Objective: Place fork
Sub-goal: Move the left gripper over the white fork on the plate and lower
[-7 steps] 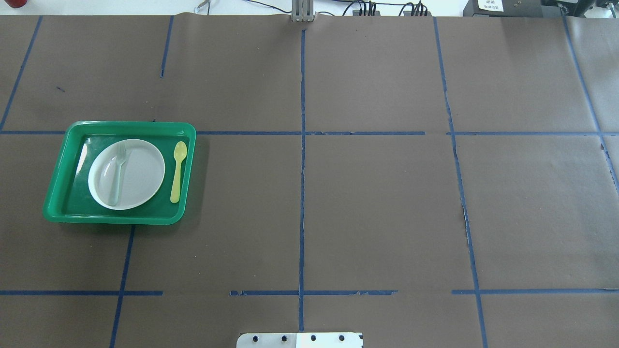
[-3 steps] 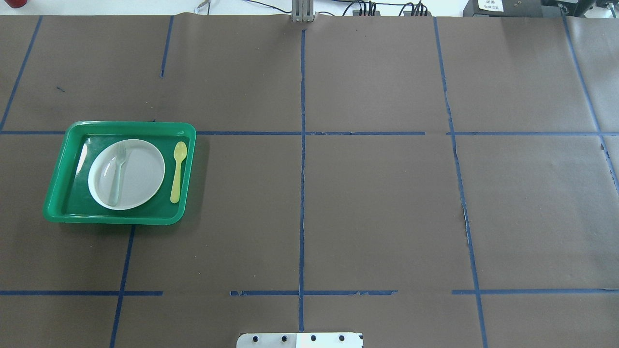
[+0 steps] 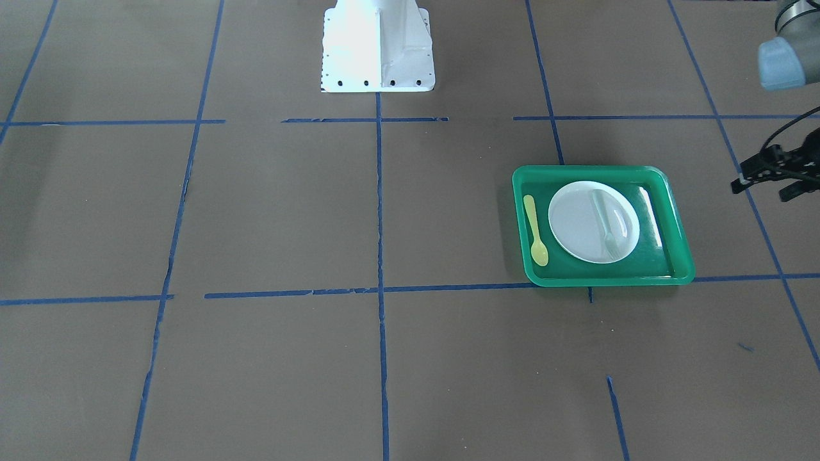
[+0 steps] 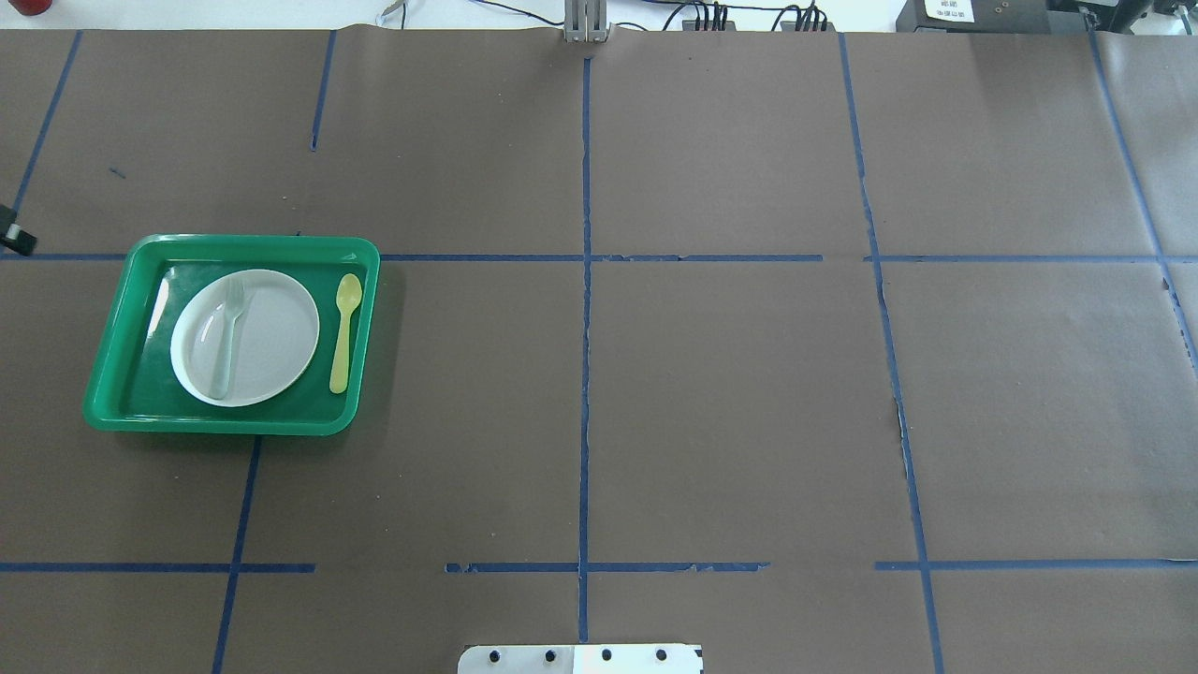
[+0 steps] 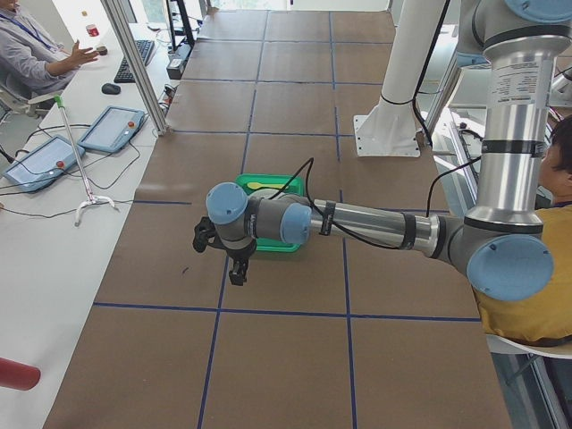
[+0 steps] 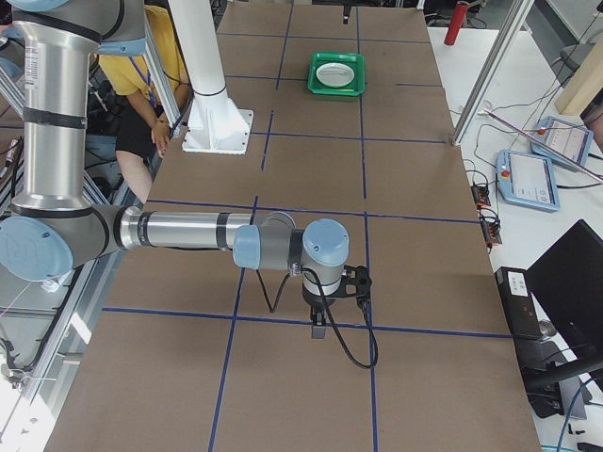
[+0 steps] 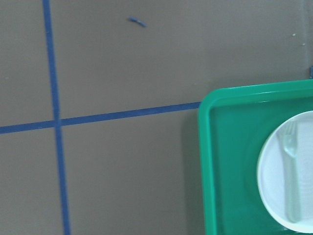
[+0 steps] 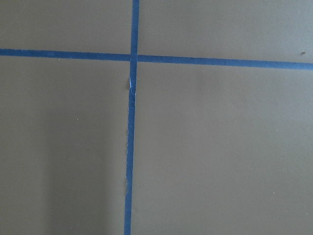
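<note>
Across the bench (image 4: 749,393) runs brown paper, ruled into big squares by blue tape that is torn in places. On its left part sits a green rectangular plastic tray (image 4: 122,337) holding a round white plate (image 4: 276,337). The small pale translucent plastic fork (image 4: 227,337) lies on the plate's left half, tines toward the far side. A yellow-green plastic spoon (image 4: 344,332) lies on the tray floor just right of the plate, bowl also far.

The left tool (image 3: 761,191) hangs beyond the tray's far-left corner, well apart from the fork; its two dark fingers look parted, with nothing between them. The right tool (image 6: 320,325) points down over bare paper at the other end, and it stands fully open.

A white pedestal base (image 3: 378,51) is bolted at the near edge. Grey touch panels (image 6: 528,179) lie on a white side table. A sticker on the near arm (image 5: 527,85) carries print too small to read.
</note>
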Robot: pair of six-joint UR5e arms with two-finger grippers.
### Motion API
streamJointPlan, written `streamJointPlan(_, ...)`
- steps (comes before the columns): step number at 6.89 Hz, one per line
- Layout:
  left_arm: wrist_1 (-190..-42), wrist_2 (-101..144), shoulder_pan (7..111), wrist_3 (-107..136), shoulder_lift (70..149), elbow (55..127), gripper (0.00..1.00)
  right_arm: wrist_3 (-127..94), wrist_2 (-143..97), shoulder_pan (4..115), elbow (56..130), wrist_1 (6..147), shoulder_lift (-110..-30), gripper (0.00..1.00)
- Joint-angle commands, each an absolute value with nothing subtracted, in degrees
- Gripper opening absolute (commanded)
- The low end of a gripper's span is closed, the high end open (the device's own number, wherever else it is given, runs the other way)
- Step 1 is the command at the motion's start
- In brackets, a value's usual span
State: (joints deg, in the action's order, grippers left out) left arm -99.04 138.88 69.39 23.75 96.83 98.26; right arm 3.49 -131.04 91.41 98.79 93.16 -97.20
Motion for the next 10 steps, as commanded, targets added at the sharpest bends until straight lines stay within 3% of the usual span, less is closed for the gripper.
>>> streamJointPlan(1, -102.04, 131.19, 57.36, 36.17, 103.94, 93.55, 0.93, 3.52, -131.04, 91.41, 98.79, 93.16, -97.21, 1.00)
streamJointPlan(2, -102.74, 130.96, 55.65, 37.08, 104.93, 92.04, 0.87, 3.52, -131.04, 91.41, 98.79, 93.16, -97.21, 1.00)
streamJointPlan(4, -107.39, 130.87, 53.19, 42.07, 105.90, 88.51, 0.85, 3.43, -131.04, 91.41, 98.79, 93.16, -97.21, 1.00)
streamJointPlan(10, -107.14, 130.78, 51.95, 42.54, 105.21, 87.19, 0.72, 3.43, -131.04, 91.41, 98.79, 93.16, -97.21, 1.00)
